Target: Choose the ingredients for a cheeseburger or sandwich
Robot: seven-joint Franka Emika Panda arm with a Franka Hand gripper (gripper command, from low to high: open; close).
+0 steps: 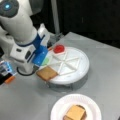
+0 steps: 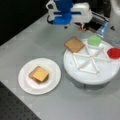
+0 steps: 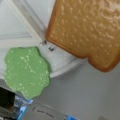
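Grey tabletop under everything. From a front view's left, my blue-and-white gripper (image 1: 41, 53) hovers just over the toast-brown bread square (image 1: 46, 73) on the white divided tray's (image 1: 83, 68) rim; I cannot tell its opening. I'd centre squarely, avoiding the green piece (image 3: 26, 71). The stacked sandwich (image 1: 75, 113) sits on the paper plate (image 1: 93, 105).

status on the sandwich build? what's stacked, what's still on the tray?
Done: cheese square sits on a stack on the paper plate. In hand: nothing seen held; the gripper is above the bread square at the divided tray rim. Left on tray: that bread, green piece, red disc.
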